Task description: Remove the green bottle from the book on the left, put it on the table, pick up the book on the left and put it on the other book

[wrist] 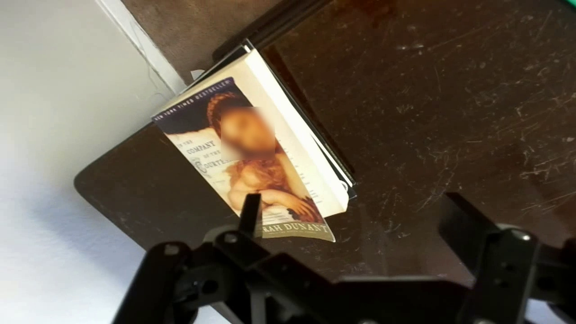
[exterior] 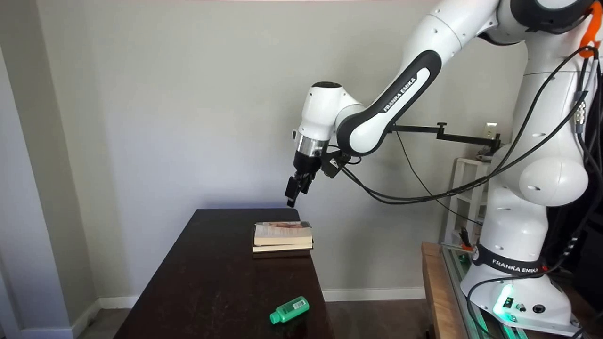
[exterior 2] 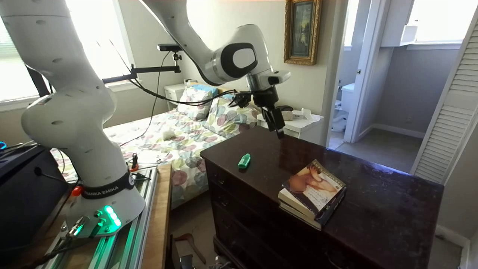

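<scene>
Nearest, your black two-fingered gripper [wrist: 351, 209] stands wide and holds nothing. Beyond it, the cream-paged paperback with painted cover [wrist: 258, 155] lies on the dark-covered book [exterior: 282, 248] at the robot-side long edge of the dark brown wooden table [exterior 2: 388, 209]; the stacking looks done. If you straighten it, pinch the page block: the thin cover will likely bend. Farther, the small bright green plastic bottle [exterior 2: 244, 161] lies on its side near the corner by the leaf-print bed [exterior 2: 190, 140]; it should be light and slippery, best gripped mid-body. Both exterior views show it whole, the wrist view only a green sliver.
</scene>
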{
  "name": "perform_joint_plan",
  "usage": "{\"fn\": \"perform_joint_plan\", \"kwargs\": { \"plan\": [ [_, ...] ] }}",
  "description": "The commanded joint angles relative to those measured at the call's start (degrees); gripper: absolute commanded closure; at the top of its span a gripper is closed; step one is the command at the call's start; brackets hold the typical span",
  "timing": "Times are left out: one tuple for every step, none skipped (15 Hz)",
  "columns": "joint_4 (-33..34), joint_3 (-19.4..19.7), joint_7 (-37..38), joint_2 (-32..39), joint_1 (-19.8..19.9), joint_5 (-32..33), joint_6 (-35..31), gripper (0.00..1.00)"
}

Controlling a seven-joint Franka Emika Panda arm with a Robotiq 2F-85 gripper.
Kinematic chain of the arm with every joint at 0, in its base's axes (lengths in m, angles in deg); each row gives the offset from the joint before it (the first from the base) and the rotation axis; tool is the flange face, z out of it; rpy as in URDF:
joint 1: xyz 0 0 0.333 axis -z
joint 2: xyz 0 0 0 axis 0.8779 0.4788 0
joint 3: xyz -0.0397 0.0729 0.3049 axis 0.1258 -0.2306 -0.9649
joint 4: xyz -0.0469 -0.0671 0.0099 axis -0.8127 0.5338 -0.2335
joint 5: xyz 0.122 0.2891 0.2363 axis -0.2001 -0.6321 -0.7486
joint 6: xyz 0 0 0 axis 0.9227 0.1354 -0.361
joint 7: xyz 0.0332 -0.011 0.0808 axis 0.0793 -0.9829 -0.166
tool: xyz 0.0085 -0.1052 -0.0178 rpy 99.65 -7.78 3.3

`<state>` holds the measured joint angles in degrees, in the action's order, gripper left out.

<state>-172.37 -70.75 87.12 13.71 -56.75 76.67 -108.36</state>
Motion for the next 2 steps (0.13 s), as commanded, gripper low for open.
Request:
{"fn": "perform_joint_plan", "kwargs": {
  "plan": [
    [-2.6,3.01,-0.14,-5.15,-1.45,0.76,3.37,0.0],
    [-2.66,3.16,0.81,-5.66,-1.27,1.84,3.39,0.0]
  ]
}}
